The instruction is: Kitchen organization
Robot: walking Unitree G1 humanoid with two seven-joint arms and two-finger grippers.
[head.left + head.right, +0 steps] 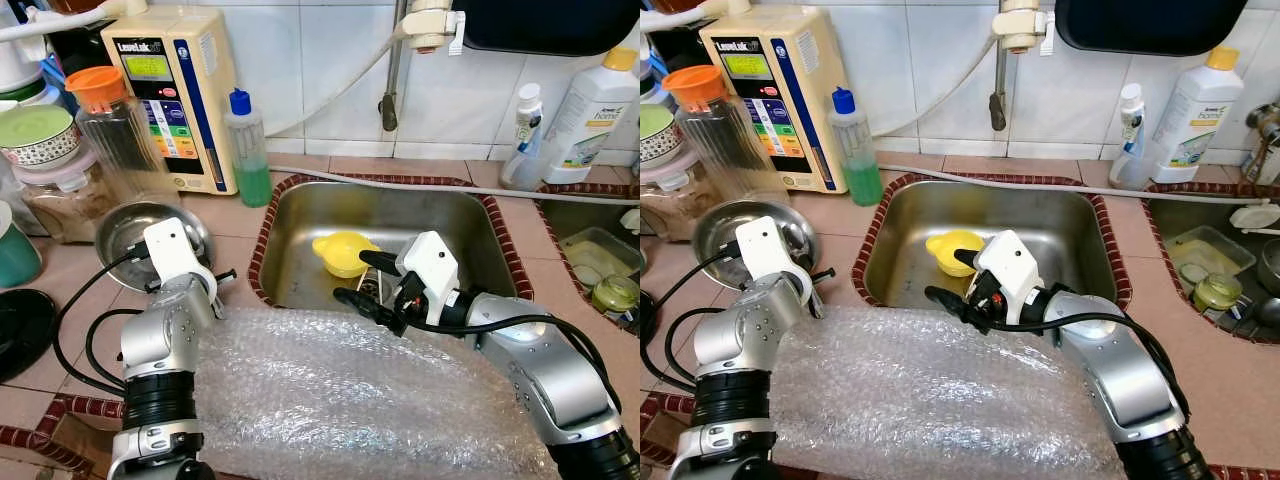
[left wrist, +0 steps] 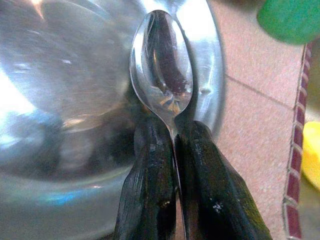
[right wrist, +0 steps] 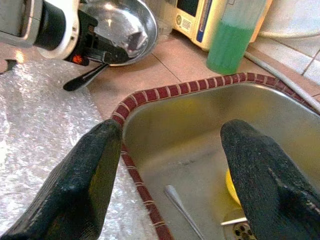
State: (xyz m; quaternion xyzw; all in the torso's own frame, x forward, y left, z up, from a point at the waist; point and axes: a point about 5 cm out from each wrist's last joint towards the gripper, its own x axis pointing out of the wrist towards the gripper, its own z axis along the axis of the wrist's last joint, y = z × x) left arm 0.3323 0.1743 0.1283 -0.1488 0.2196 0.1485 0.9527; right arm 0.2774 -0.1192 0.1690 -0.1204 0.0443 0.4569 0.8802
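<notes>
My left gripper [image 2: 175,131] is shut on the handle of a steel spoon [image 2: 161,60]. It holds the spoon's bowl over the rim of a steel bowl [image 1: 118,238] on the counter left of the sink. My right gripper [image 1: 350,276] stands open over the front left part of the steel sink [image 1: 440,215], with nothing between its fingers [image 3: 85,185]. A yellow plastic cup [image 1: 345,252] lies in the sink just beyond it. In the right wrist view a thin metal utensil [image 3: 181,210] lies on the sink floor near the drain.
A sheet of bubble wrap [image 1: 340,400] covers the counter's front edge under both arms. A green soap bottle [image 1: 250,150], a beige water unit [image 1: 180,95] and jars [image 1: 115,130] stand at the back left. White bottles [image 1: 590,110] and a second basin [image 1: 600,250] are on the right.
</notes>
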